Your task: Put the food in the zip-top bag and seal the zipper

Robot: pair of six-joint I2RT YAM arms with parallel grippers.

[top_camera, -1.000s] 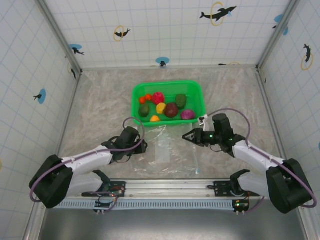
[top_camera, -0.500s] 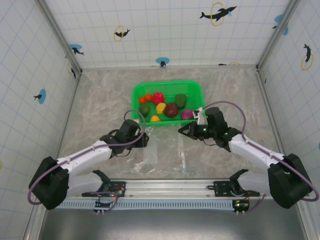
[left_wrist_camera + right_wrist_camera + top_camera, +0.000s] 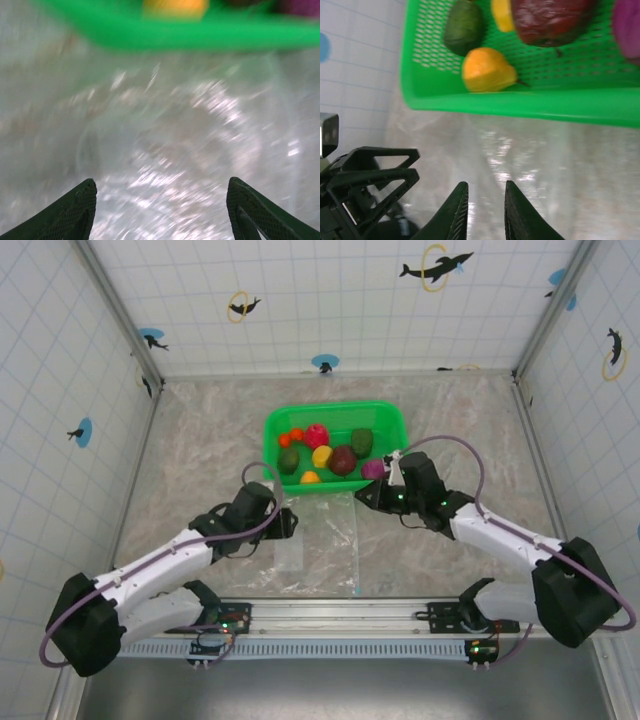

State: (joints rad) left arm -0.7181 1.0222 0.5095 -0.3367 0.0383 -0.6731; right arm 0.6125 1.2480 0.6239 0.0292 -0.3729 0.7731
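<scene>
clear crinkly zip-top bag (image 3: 318, 545) dragged left | left gripper (image 3: 160, 182) opened wide, empty | right gripper (image 3: 486, 186) near-closed, hold unclear | small coloured toy food (image 3: 343, 460) unbagged

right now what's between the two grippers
The clear zip-top bag spans the stretch between the left gripper and the right gripper, seen in the top view.

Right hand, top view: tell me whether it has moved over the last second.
Yes. The right hand has shifted left and up the view, closing on the green basket.
</scene>
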